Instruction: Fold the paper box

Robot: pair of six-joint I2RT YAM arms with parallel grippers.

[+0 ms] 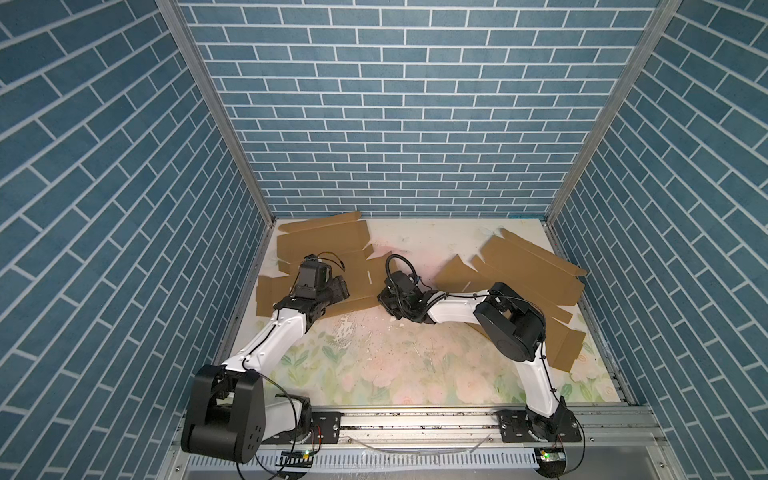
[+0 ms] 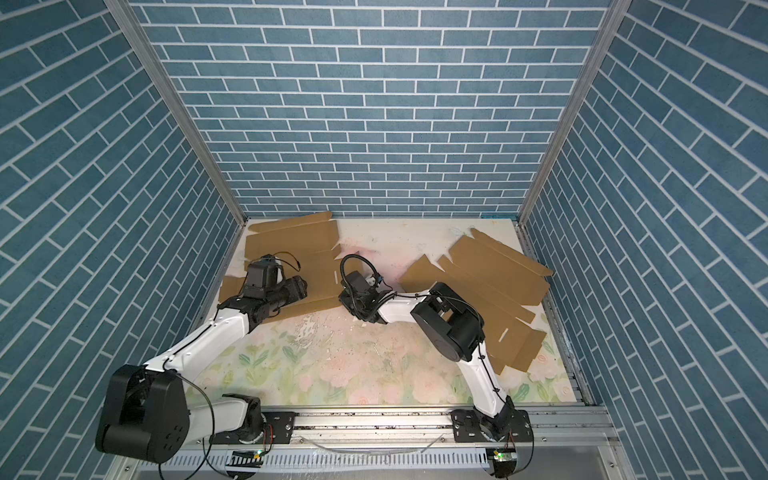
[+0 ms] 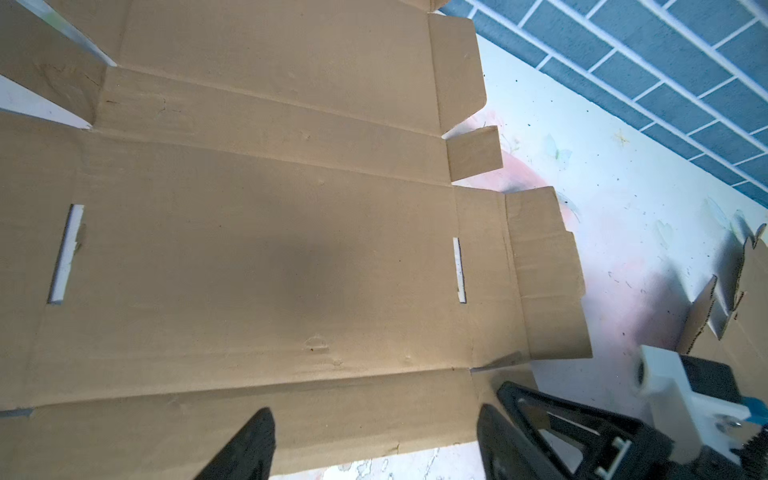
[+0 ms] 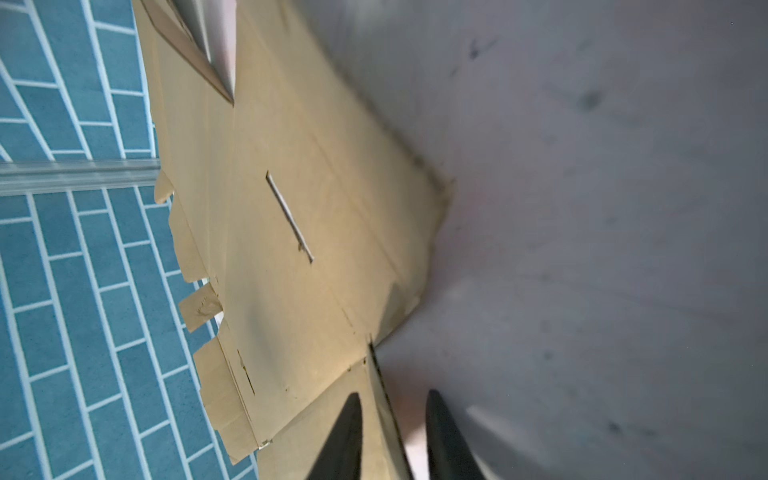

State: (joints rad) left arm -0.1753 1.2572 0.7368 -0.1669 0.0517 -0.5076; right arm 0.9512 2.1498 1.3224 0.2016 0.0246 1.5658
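Observation:
The paper box (image 1: 332, 245) (image 2: 291, 245) is a flat brown cardboard blank lying at the back left of the table. My left gripper (image 1: 343, 286) (image 3: 374, 415) hovers open over its front flap, with nothing between the fingers. My right gripper (image 1: 382, 300) (image 4: 392, 399) is at the blank's front right corner. Its jaws stand narrowly apart astride a raised flap edge (image 4: 384, 386): one finger over the cardboard (image 4: 291, 291), the other on the table side. A gap still shows between the flap and that finger.
A second flat cardboard blank (image 1: 528, 274) (image 2: 490, 274) lies at the right, partly under my right arm. The floral table mat (image 1: 395, 365) is bare in front. Blue brick walls close three sides, and a metal rail (image 1: 415, 419) runs along the front.

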